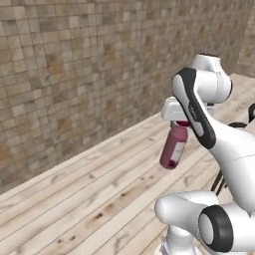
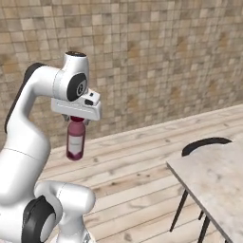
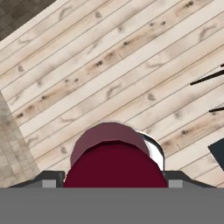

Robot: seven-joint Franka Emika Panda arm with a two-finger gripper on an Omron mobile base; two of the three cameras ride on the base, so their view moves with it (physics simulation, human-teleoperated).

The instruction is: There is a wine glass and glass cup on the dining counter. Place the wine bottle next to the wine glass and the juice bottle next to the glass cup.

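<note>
My gripper (image 1: 180, 123) (image 2: 77, 118) is shut on the dark red cap of the juice bottle (image 1: 173, 148) (image 2: 75, 141). The pinkish-maroon bottle hangs upright in the air, high above a wooden floor. In the hand view I look straight down on the juice bottle (image 3: 110, 136), its cap between my gripper (image 3: 113, 180) jaws. A corner of the beige dining counter (image 2: 213, 180) shows at the lower right of the right base view, well to the right of the bottle. The wine glass, the glass cup and the wine bottle are out of view.
A tiled wall (image 2: 156, 57) stands behind the arm, beyond the plank floor (image 1: 89, 199). A black stool (image 2: 205, 143) sits beyond the counter's far edge, with thin dark legs (image 2: 179, 209) below it.
</note>
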